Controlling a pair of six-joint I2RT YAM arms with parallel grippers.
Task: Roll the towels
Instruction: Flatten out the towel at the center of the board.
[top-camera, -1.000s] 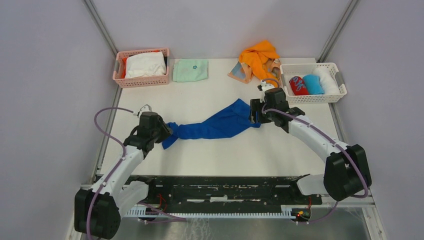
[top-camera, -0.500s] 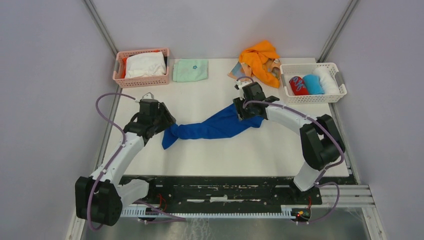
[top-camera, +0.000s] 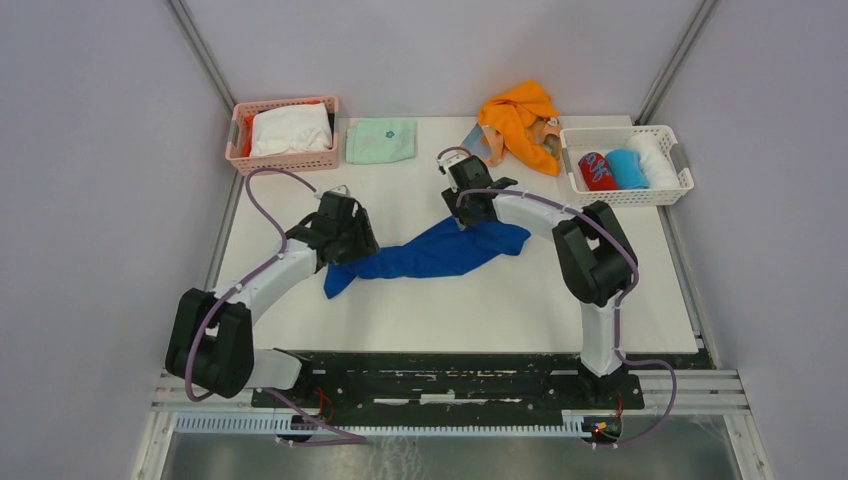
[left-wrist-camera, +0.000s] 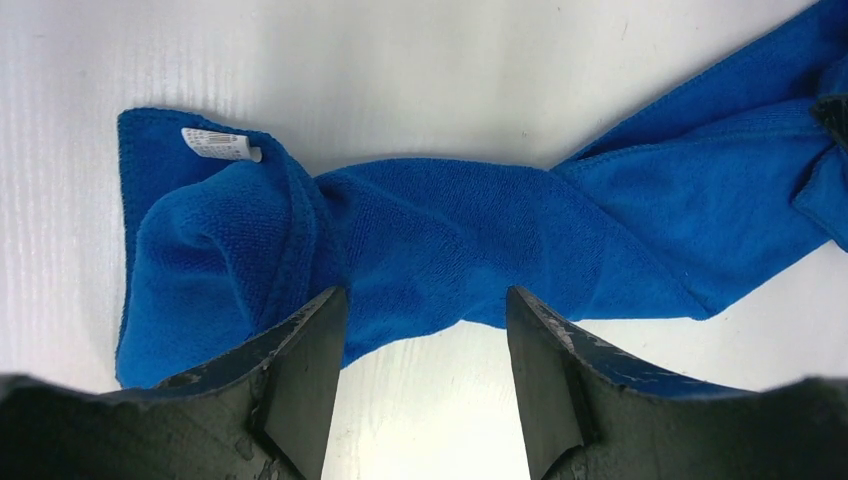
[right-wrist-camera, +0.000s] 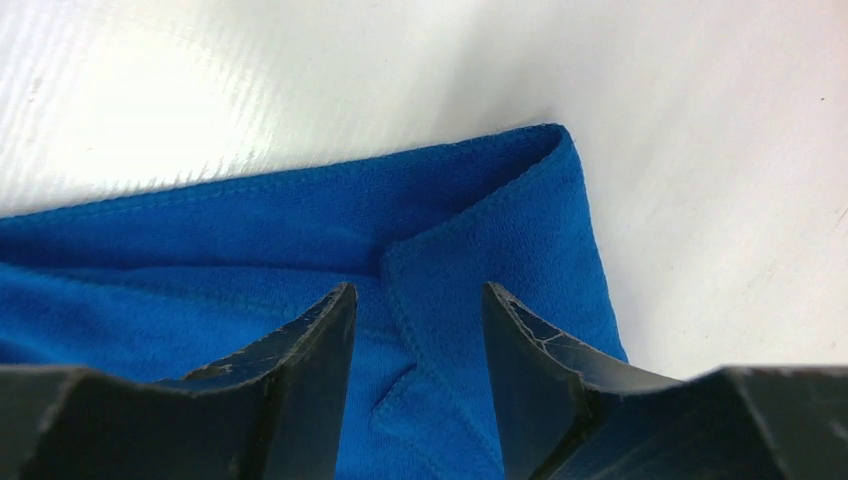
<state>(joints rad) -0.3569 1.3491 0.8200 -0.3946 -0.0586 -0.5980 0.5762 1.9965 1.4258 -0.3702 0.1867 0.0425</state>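
Observation:
The royal blue towel (top-camera: 430, 252) lies crumpled and twisted in a diagonal band mid-table. My left gripper (top-camera: 354, 243) hovers over its left part, open; in the left wrist view the gripper (left-wrist-camera: 425, 300) straddles the near edge of the blue towel (left-wrist-camera: 450, 235) and grips nothing. My right gripper (top-camera: 472, 212) is over the towel's upper right corner, also open. The right wrist view shows this gripper (right-wrist-camera: 420, 293) above a folded-over hem of the towel (right-wrist-camera: 480, 230). The bright orange towel (top-camera: 518, 113) is heaped at the back, with the peach patterned towel (top-camera: 477, 142) beside it.
A folded mint-green cloth (top-camera: 381, 139) lies at the back. A pink basket (top-camera: 240, 160) with white cloth stands at the back left. A white basket (top-camera: 626, 195) at the back right holds rolled towels. Metal frame posts run up both back corners.
The left gripper let go of the towel's left end, opened and shifted right and farther back. The right gripper moved left along the towel. The towel kept about the same shape and length.

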